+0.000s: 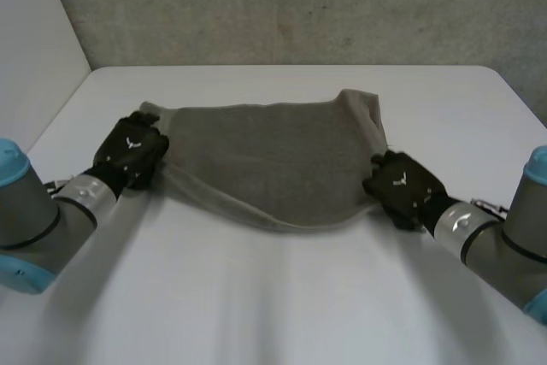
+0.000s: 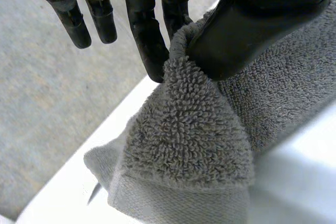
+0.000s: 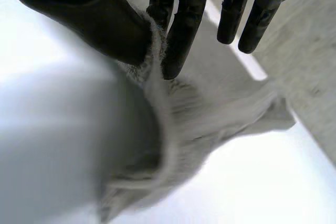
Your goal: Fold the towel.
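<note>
We have the grey towel (image 1: 273, 160) lying across the middle of the white counter (image 1: 273, 305), strung between our two hands. The left hand (image 1: 130, 153) grips the towel's left side near its nearer corner, and the right hand (image 1: 402, 187) takes the matching spot on the right side. In the left wrist view two fingers (image 2: 149, 40) pinch a bunched ridge of terry against the thumb (image 2: 247, 30), while the remaining ones hang straight and free. The right wrist view shows the same hold, with the cloth's edge squeezed between thumb and two straight fingers and the others loose. We judge this paired grip is meant to let the near edge be carried over toward the far edge as one line, so the first fold lands square. That near edge sags in a shallow curve between the hands, which suggests it is raised with some slack. The far edge rests on the counter as an anchor, though its right corner humps up a little. Both arms reach in low from the near side and angle inward, with the backs of the hands upward and about level with each other.
</note>
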{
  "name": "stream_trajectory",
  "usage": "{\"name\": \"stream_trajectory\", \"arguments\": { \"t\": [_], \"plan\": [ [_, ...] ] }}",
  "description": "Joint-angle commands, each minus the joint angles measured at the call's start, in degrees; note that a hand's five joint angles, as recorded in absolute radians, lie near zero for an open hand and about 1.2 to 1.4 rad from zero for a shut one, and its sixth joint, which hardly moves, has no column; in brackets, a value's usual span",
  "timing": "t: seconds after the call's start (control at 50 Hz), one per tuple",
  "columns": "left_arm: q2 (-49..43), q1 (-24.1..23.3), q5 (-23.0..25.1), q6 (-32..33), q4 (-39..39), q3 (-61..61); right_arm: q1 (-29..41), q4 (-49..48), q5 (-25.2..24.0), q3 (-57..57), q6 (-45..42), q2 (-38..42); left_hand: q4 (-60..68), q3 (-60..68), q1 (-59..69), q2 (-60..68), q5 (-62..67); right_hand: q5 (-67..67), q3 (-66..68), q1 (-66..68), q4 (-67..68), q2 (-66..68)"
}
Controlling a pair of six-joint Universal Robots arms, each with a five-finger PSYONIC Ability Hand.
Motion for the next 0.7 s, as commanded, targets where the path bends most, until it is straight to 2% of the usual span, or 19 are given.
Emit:
{"name": "stream_trajectory", "arguments": {
  "t": [0.02,0.08,0.12,0.18,0.22,0.26,0.48,0.56,0.6,0.7],
  "plan": [
    [3.15,3.98,-0.15,3.79,-2.50,-2.15,-1.58,3.50,0.53,1.22,-0.63,-3.05,-3.76,-3.29,6.85,2.47,2.63,1.49,-2.99,5.07,-4.35,3.85],
    [3.77,4.60,-0.24,3.61,-3.73,-2.06,-1.58,3.94,0.62,1.04,0.33,-4.63,-3.76,-3.29,6.85,2.47,2.63,1.49,-2.99,5.07,-4.35,3.85],
    [4.21,4.69,-0.24,3.44,-4.26,-2.06,-1.85,3.94,0.88,0.52,3.48,-5.24,-3.76,-3.29,6.85,2.47,2.63,-7.67,-2.99,-4.10,-4.35,-5.31],
    [4.83,4.69,-0.24,3.26,-5.14,-2.50,-2.20,3.86,1.15,0.25,5.61,-5.24,-3.76,-3.29,6.85,2.47,2.63,-10.73,-2.99,-7.15,-4.35,-8.37],
    [5.01,4.69,-0.15,3.35,-5.50,-3.03,-2.90,3.86,1.58,-0.53,8.32,-4.98,-3.76,-3.29,6.85,2.47,2.63,-17.27,-2.99,-13.69,-4.35,-14.91],
    [5.09,4.69,0.03,3.35,-5.58,-3.47,-3.08,3.68,1.67,-0.80,9.03,-4.55,-3.76,-3.29,6.85,2.47,2.63,-17.29,-2.99,-13.71,-4.35,-14.93],
    [5.09,6.18,1.35,3.09,-6.81,-3.91,-3.17,3.68,3.34,-2.65,9.83,-1.21,-3.76,-3.29,6.85,2.47,2.63,-18.46,-2.99,-14.88,-4.35,-16.10],
    [5.18,6.18,1.52,3.09,-7.25,-3.91,-3.08,3.77,3.43,-2.56,9.83,-0.50,-3.76,-3.29,6.85,2.47,2.63,-24.86,-2.99,-21.28,-4.35,-22.50],
    [5.18,6.27,1.52,3.09,-7.25,-3.91,-3.08,4.03,3.61,-2.47,9.91,-0.23,-3.76,-3.29,6.85,2.47,2.63,-32.55,-2.99,-28.97,-4.35,-30.19],
    [5.18,6.62,1.52,3.09,-7.25,-3.82,-3.08,4.03,4.39,-2.29,9.92,0.47,-3.76,-3.29,6.85,2.47,2.63,-35.62,-2.99,-32.05,-4.35,-33.27]
  ]
}}
